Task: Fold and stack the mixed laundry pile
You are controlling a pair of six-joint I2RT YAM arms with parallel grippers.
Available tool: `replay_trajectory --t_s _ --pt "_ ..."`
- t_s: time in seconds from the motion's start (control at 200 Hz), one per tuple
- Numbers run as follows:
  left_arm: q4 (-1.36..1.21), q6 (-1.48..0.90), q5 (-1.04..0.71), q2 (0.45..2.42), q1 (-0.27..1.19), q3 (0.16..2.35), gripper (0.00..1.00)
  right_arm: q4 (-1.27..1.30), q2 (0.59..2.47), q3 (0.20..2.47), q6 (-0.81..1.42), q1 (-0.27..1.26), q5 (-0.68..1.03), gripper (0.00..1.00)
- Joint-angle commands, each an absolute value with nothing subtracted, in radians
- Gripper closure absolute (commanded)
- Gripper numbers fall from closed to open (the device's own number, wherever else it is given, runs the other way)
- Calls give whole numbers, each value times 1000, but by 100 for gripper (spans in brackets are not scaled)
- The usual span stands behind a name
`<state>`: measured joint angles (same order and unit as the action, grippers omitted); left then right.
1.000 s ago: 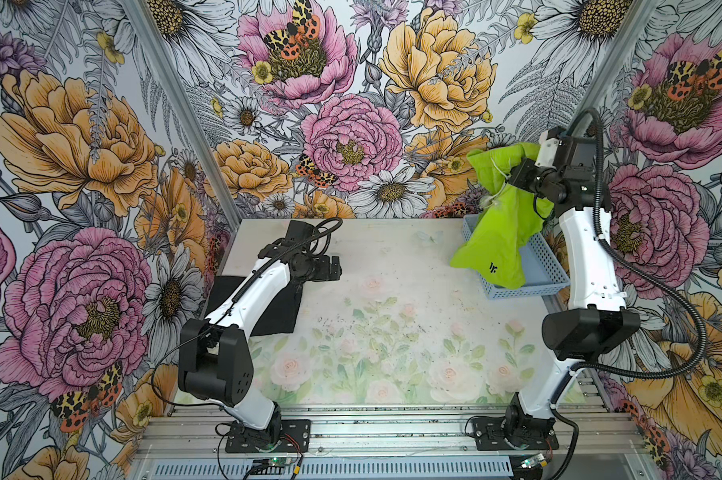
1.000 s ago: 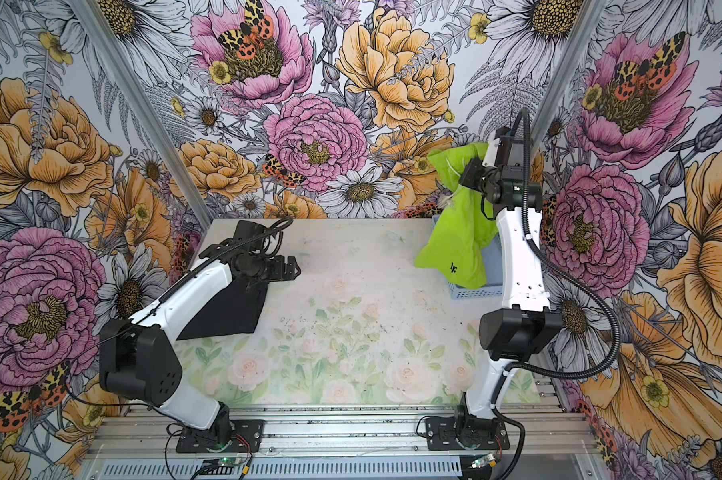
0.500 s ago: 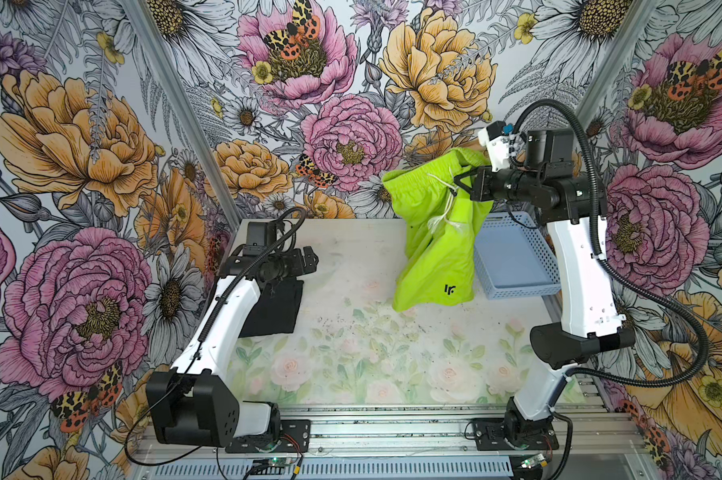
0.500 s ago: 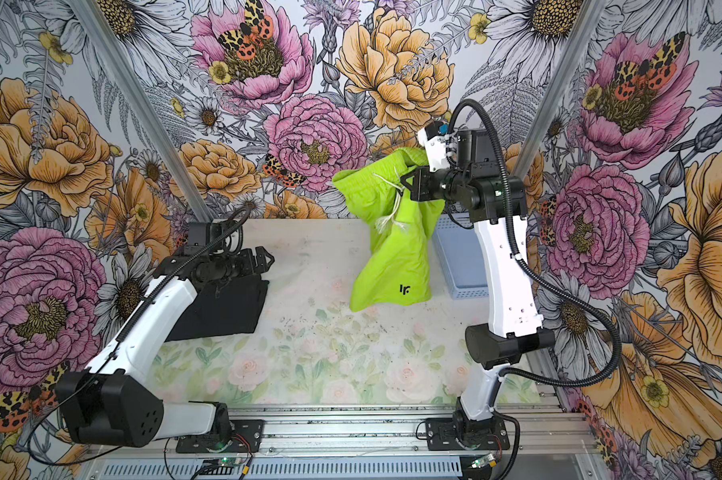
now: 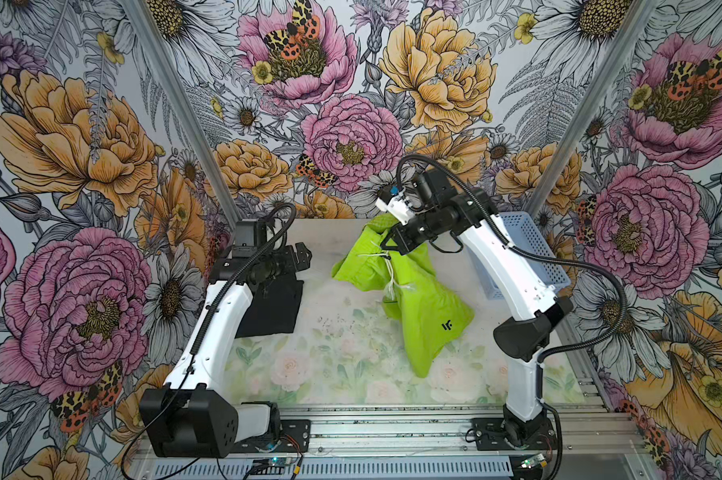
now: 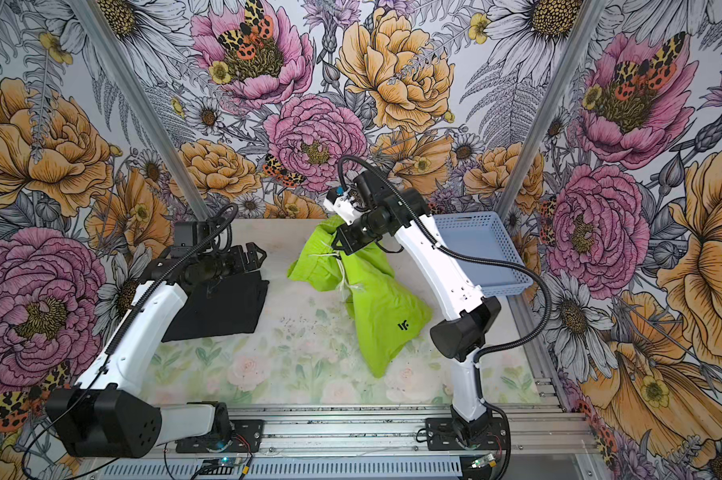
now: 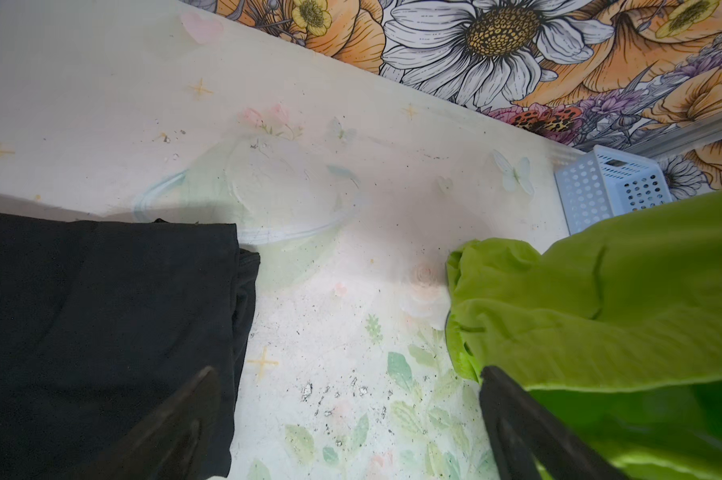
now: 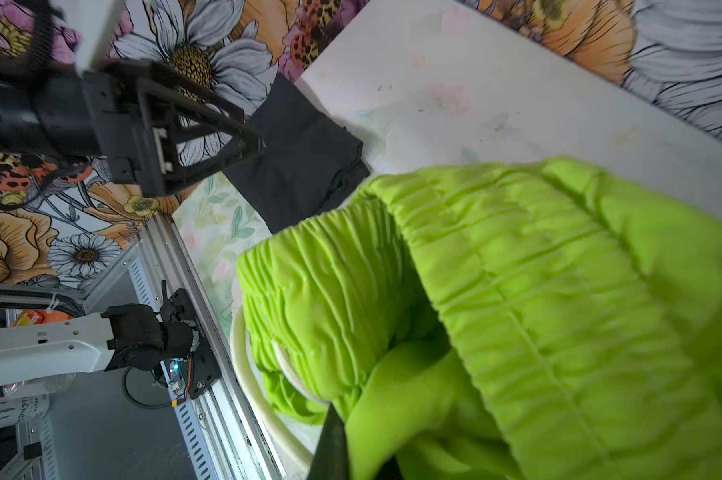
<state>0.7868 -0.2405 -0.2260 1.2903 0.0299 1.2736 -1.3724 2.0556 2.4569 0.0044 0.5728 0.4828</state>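
Clenched right claw [image 5: 386,249], pinching the gathered waistband of the lime-green drawstring shorts [image 5: 425,307] and holding that end up off the table [image 5: 342,357]. Below this claw, fabric hanging and spilling onto the tabletop, the far leg end lying flat toward the front rail. One white drawstring [image 5: 390,274] dangling just under the fingertips; one small black logo [image 5: 446,325] on the lowered leg. Same grasp in both top views [image 6: 340,245]; in the right wrist view puckered green waistband [image 8: 517,291] filling the lower right of the frame.

Released left claw [image 5: 303,255], jaws spread wide, nothing between them. Hovers beside the shorts, apart from the right claw. Just under and behind it, one black T-shirt [image 5: 274,305], folded into a flat rectangle on the table. In the left wrist view, one finger [image 7: 197,399] over the shirt's edge [image 7: 101,311], the other in front of green cloth [image 7: 600,311], bare tabletop between.

Behind the right claw, on its arm's side, one light-blue perforated basket [image 5: 529,241], well apart from the T-shirt.

Totals: two claws, two garments, one basket.
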Motion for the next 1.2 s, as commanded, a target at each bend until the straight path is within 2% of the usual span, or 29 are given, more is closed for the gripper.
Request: replay_trajectory --t_s 0.0,0.02,0.09,0.14,0.29,0.395,0.495,0.706,0.836,0.951,1.196 --pt "794 -252 -219 1256 15 1284 1 -1367 2158 2499 -10 616 478 100" --pt "794 -252 -217 1254 14 1279 1 -1367 2176 2504 -6 625 480 100" --pt "794 -254 -217 1253 12 1258 1 -1367 2218 2519 2 648 465 74" --pt "795 -253 -221 1252 13 1247 1 -1364 2226 2524 11 656 451 61" --pt "791 -243 -239 1270 32 1195 1 -1339 2163 2475 36 640 402 46" --pt "783 -234 -255 1318 72 1167 1 -1306 2081 2363 63 611 375 43" --pt "776 -245 -266 1365 124 1150 1 -1236 1966 2159 106 578 346 42" --pt "763 -362 -244 1346 201 996 2 -955 1623 1518 288 489 385 40" --pt "699 -443 -265 1300 204 862 12 -817 1440 1186 413 476 412 40" --pt "616 -487 -314 1303 211 790 19 -735 1316 977 526 482 445 40" --pt "504 -461 -357 1394 238 749 22 -669 1143 699 711 630 399 39"
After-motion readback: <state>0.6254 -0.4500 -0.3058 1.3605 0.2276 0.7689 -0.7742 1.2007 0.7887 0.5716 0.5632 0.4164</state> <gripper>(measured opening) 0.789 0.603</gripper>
